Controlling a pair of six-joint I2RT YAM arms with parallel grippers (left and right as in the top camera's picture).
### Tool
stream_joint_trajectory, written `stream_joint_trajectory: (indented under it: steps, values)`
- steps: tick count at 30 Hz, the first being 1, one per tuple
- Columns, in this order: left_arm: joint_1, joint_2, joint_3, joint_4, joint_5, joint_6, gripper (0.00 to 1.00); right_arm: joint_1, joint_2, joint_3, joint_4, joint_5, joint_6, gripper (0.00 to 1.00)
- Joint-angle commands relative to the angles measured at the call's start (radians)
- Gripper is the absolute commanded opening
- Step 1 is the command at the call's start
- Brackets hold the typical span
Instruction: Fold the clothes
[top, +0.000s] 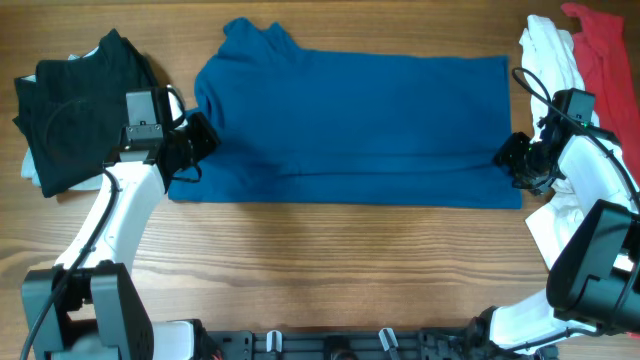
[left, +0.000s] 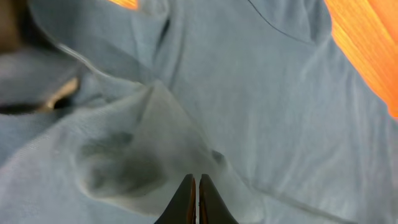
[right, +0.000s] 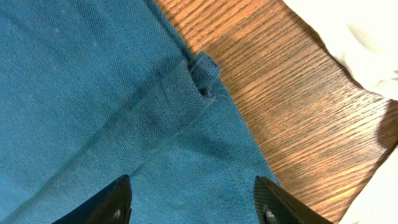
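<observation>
A large royal-blue shirt (top: 360, 120) lies folded into a long band across the middle of the wooden table. My left gripper (top: 200, 140) is at its left edge. In the left wrist view the fingers (left: 197, 180) are shut at the end of a raised ridge of the blue cloth (left: 261, 112). My right gripper (top: 512, 160) is at the shirt's lower right corner. In the right wrist view its jaws (right: 193, 193) are open wide, low over the blue cloth (right: 93, 93), with a folded hem just ahead.
A black garment (top: 75, 110) lies at the far left with a pale edge (top: 30, 172) under it. White (top: 548, 50) and red (top: 600, 50) garments lie at the back right. More white cloth (top: 550, 215) sits under the right arm.
</observation>
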Motion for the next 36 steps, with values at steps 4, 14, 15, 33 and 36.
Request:
stream_joint_trajectory:
  steps: [4,14,15,33,36]
  values:
    - [-0.056,0.016,-0.001,-0.023,0.013,0.051,0.07,0.004,-0.026,-0.002,0.002,0.013,-0.013,0.63]
    - [-0.080,0.253,-0.001,0.117,-0.117,-0.010,0.05,0.004,-0.026,-0.002,0.002,0.014,-0.013,0.63]
    - [-0.067,0.275,-0.001,0.138,-0.134,-0.025,0.05,0.004,-0.026,-0.002,0.002,0.014,-0.013,0.63]
    - [-0.018,0.330,-0.001,0.183,-0.139,-0.082,0.25,0.004,-0.026,-0.002,0.027,0.013,-0.039,0.66]
    - [-0.020,0.330,-0.001,0.143,-0.137,-0.082,0.26,0.004,-0.026,-0.002,0.062,0.013,-0.040,0.77]
